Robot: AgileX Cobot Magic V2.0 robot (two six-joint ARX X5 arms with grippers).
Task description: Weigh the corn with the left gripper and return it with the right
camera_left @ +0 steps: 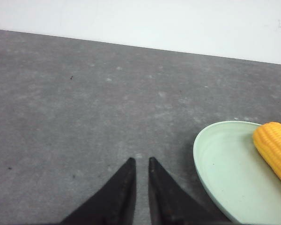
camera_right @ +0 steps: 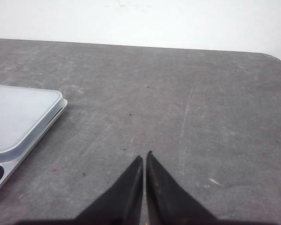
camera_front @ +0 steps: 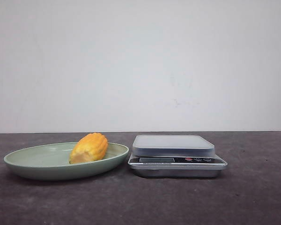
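Note:
The corn (camera_front: 89,147), a stubby yellow-orange cob piece, lies in a pale green oval plate (camera_front: 33,161) on the left of the table. It also shows at the edge of the left wrist view (camera_left: 275,149). My left gripper (camera_left: 141,160) hovers over bare table beside the plate (camera_left: 225,173), fingers nearly together with a narrow gap, holding nothing. My right gripper (camera_right: 144,155) is shut and empty over bare table beside the scale (camera_right: 18,117). Neither gripper shows in the front view.
A silver digital kitchen scale (camera_front: 175,154) with a flat grey platform stands right of the plate, almost touching it. The dark grey table runs back to a white wall. Its rounded far corner (camera_right: 276,58) shows in the right wrist view.

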